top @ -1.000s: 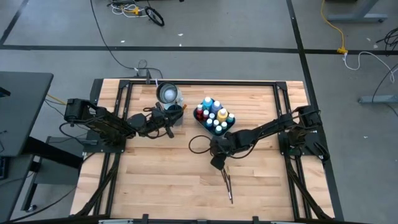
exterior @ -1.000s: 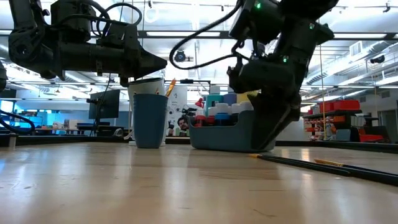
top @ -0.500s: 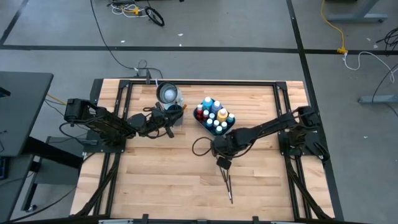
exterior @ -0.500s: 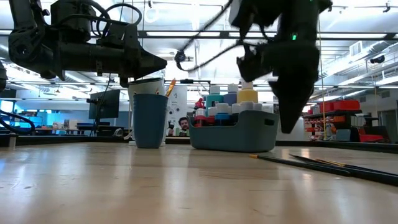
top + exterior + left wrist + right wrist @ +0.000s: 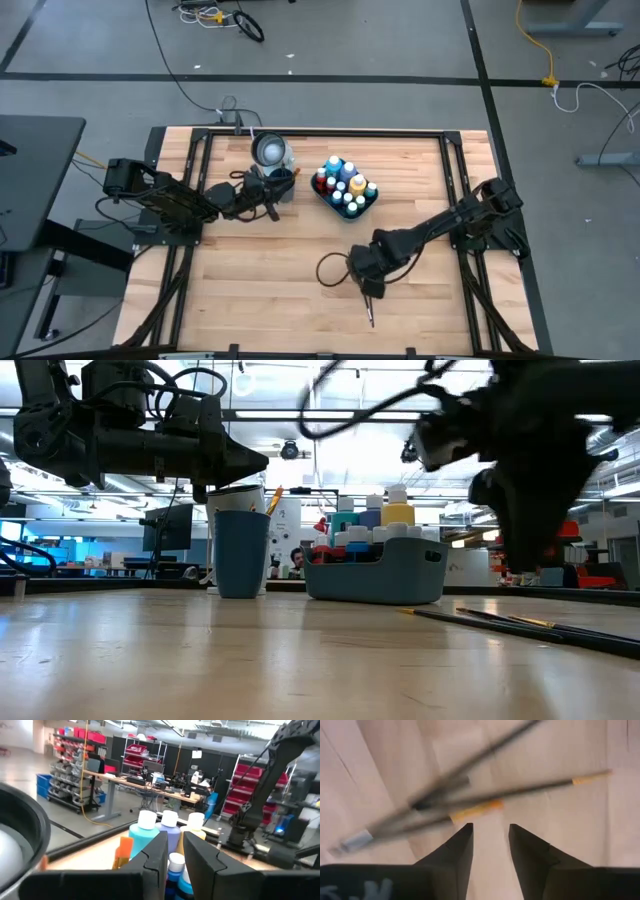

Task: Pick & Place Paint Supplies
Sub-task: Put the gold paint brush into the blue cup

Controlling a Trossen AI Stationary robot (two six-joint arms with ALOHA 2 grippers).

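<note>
Several thin brushes (image 5: pixel 368 306) lie flat on the wood near the table's near edge, blurred in the right wrist view (image 5: pixel 470 795). My right gripper (image 5: pixel 367 282) hangs just above them, pointing down, open (image 5: pixel 490 832), touching nothing. Small paint bottles (image 5: pixel 343 185) with pale caps stand in the teal tray (image 5: pixel 380 575). My left gripper (image 5: pixel 270 196) hovers level above the dark blue cup (image 5: pixel 241 550), with only a narrow gap between its fingers (image 5: pixel 175 847) and nothing in it. An orange-handled brush (image 5: pixel 273 500) sticks out of the cup.
A white round container (image 5: pixel 268 150) stands just behind the blue cup, toward the far edge. A black cable loop (image 5: pixel 330 270) trails beside my right gripper. Bare wood stretches left of the brushes and along the near edge (image 5: pixel 250 290).
My right gripper has swung away from the teal tray toward the table's near edge and a little right, and now hangs over the brushes. The tray, which it hid in the low view, shows whole again.
</note>
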